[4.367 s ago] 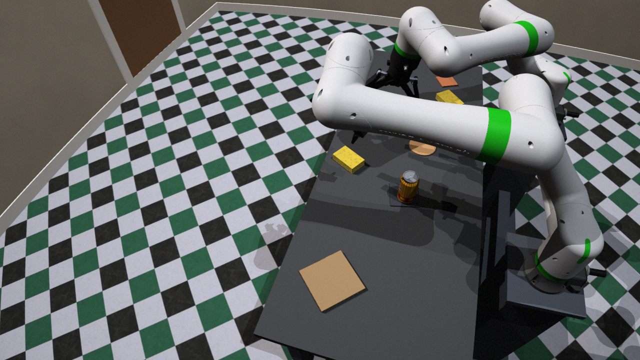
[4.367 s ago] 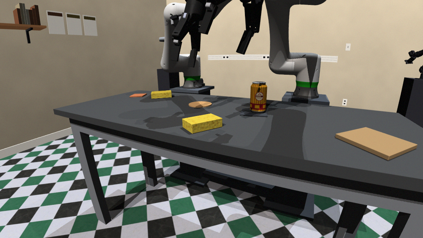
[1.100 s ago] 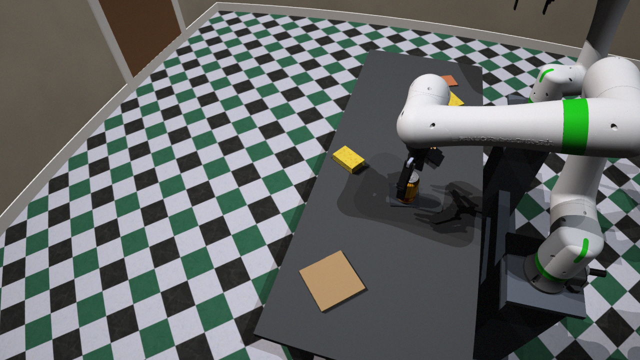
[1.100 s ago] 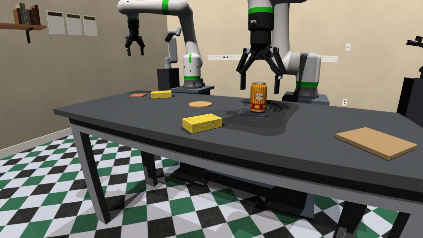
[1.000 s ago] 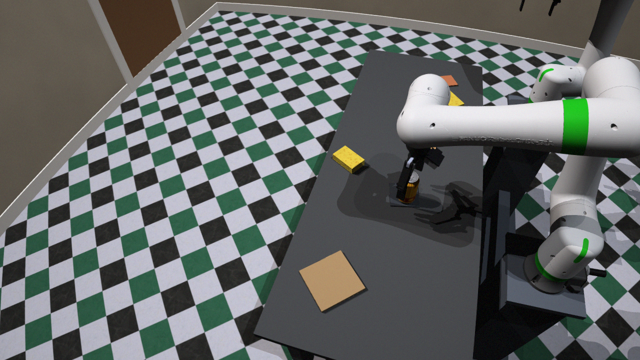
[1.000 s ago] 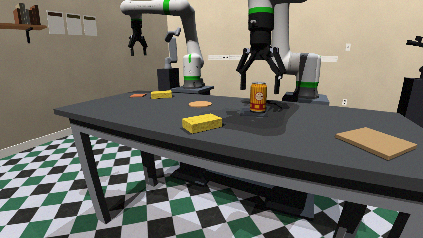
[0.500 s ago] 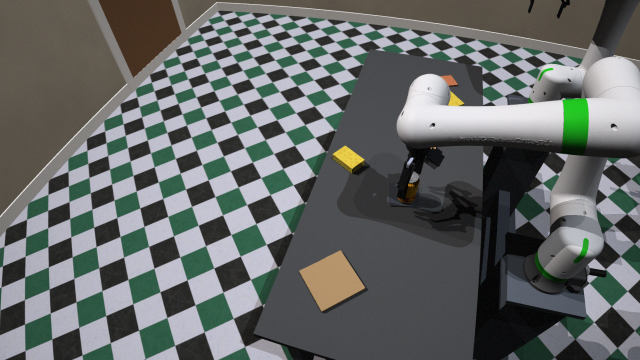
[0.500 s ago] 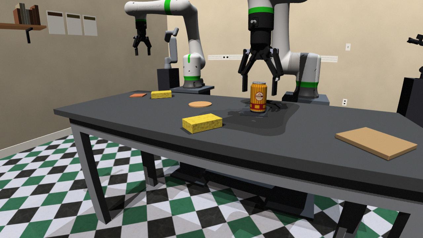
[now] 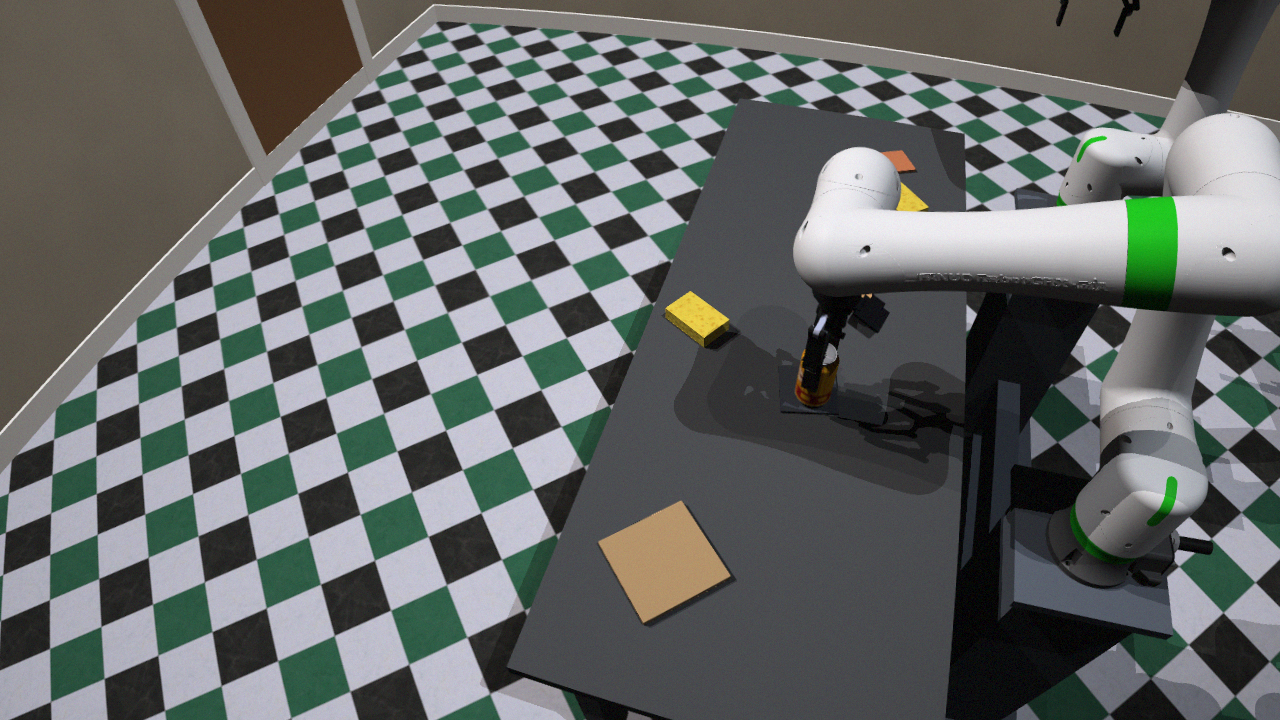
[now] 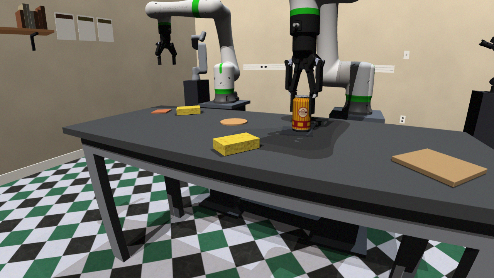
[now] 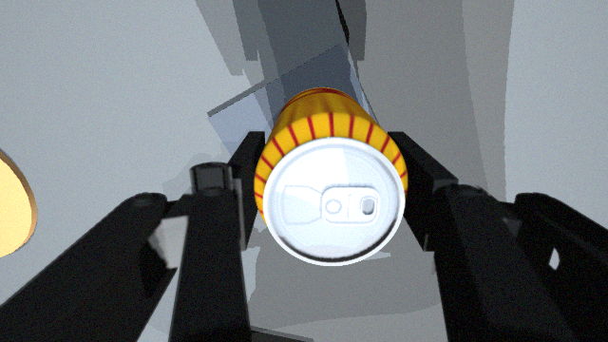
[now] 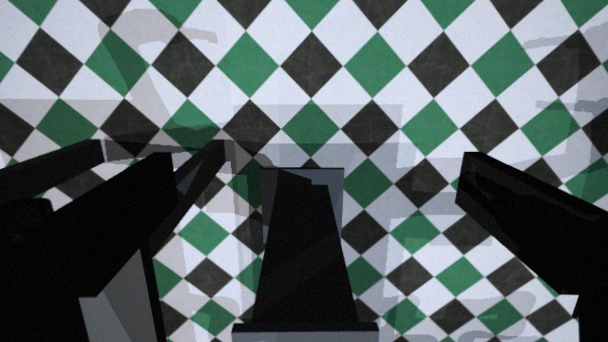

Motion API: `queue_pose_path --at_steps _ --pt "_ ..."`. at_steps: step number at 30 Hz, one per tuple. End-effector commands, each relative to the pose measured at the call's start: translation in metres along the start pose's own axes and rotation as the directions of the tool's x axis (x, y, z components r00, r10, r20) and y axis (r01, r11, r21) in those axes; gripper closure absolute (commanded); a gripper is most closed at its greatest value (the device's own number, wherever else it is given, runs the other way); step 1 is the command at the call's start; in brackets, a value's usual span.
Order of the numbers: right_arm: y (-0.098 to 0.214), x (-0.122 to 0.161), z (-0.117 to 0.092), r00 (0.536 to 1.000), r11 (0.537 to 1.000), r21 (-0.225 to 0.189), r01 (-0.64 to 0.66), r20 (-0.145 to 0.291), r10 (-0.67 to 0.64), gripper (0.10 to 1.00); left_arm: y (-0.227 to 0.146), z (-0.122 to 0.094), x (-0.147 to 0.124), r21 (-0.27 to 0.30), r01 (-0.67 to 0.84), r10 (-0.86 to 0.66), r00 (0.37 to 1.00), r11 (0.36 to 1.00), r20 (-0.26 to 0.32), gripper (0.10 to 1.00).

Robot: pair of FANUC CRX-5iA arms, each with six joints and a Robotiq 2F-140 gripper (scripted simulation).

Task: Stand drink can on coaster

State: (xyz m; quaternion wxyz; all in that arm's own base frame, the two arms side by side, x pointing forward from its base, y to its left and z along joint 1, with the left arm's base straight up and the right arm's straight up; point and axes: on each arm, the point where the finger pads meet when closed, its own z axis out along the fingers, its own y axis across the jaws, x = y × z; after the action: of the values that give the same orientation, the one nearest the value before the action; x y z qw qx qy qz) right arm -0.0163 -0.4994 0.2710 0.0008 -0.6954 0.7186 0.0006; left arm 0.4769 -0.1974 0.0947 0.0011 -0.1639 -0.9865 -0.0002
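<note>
The drink can [image 9: 820, 383] [image 10: 301, 114] [image 11: 332, 199] has a shiny, metallic-looking lid, the round coaster [image 10: 233, 121] [image 11: 14, 206] looks like smooth cork, the near sponge [image 9: 697, 317] [image 10: 236, 143] is rough and pitted, and the table [image 9: 805, 537] [image 10: 193, 138] looks smooth and matt
</note>
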Motion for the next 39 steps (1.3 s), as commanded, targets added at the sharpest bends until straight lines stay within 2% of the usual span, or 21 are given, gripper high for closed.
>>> queue_pose_path --at_steps 1,3,8,11,24,29,35,37,39 --pt "0.000 0.000 -0.001 1.000 1.000 0.000 0.000 -0.002 0.000 0.098 0.000 -0.014 -0.001 0.000 0.000 0.000 1.000 1.000 0.004 0.999" --pt "0.000 0.000 -0.001 1.000 1.000 0.000 0.000 -0.002 0.000 0.098 0.000 -0.014 -0.001 0.000 0.000 0.000 1.000 1.000 0.004 0.999" --pt "0.000 0.000 -0.001 1.000 1.000 0.000 0.000 -0.002 0.000 0.098 0.000 -0.074 0.000 0.000 0.000 0.000 1.000 1.000 0.004 0.999" --pt "0.000 0.000 -0.001 1.000 1.000 0.000 0.000 -0.002 0.000 0.098 0.000 -0.096 0.000 0.000 0.000 0.000 1.000 1.000 0.004 0.999" --pt "0.000 0.000 -0.001 1.000 1.000 0.000 0.000 -0.002 0.000 0.098 -0.014 -0.100 -0.007 0.000 0.000 0.000 1.000 1.000 0.004 0.999" --pt "0.000 0.000 -0.001 1.000 1.000 0.000 0.000 -0.002 0.000 0.098 -0.044 -0.103 -0.021 0.000 0.000 0.000 1.000 1.000 0.004 0.999" --pt "0.000 0.000 -0.001 1.000 1.000 0.000 0.000 -0.002 0.000 0.098 -0.103 -0.105 -0.041 0.001 0.000 0.000 1.000 1.000 0.004 0.999" --pt "0.000 0.000 -0.001 1.000 1.000 0.000 0.000 -0.002 0.000 0.098 -0.103 -0.105 -0.041 0.001 0.000 0.000 1.000 1.000 0.004 0.999" --pt "0.000 0.000 -0.001 1.000 1.000 0.000 0.000 -0.002 0.000 0.098 -0.126 -0.106 -0.046 0.001 0.000 0.000 1.000 1.000 0.004 0.999"
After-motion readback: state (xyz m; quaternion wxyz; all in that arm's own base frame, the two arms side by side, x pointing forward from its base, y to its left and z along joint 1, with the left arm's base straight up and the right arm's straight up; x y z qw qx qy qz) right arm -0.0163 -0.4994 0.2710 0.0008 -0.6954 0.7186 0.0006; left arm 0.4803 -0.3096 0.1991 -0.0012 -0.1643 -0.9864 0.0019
